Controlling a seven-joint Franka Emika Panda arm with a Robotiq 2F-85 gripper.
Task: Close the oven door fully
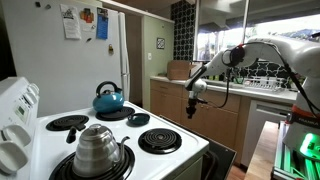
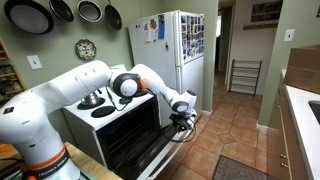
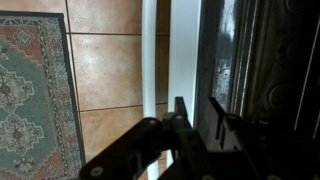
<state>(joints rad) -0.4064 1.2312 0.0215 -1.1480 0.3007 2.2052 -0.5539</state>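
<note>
The oven door [image 2: 132, 140] is the black panel with a pale rim on the front of the white stove [image 2: 118, 108]; it stands partly open, tilted out from the oven. In the wrist view its white edge [image 3: 184, 50] runs top to bottom beside the dark glass [image 3: 250, 60]. A dark corner of it also shows in an exterior view [image 1: 222, 160]. My gripper [image 2: 183, 119] is at the door's outer edge, seen in both exterior views [image 1: 192, 107]. Its fingers [image 3: 197, 103] are apart and hold nothing, just at the white edge.
A blue kettle [image 1: 108, 97] and a steel pot [image 1: 97, 148] stand on the burners. A white refrigerator [image 2: 182, 50] stands beside the stove. A patterned rug [image 3: 35, 90] lies on the tiled floor. Wooden counter cabinets [image 1: 215, 115] stand opposite the stove. Pans [image 2: 60, 10] hang on the wall.
</note>
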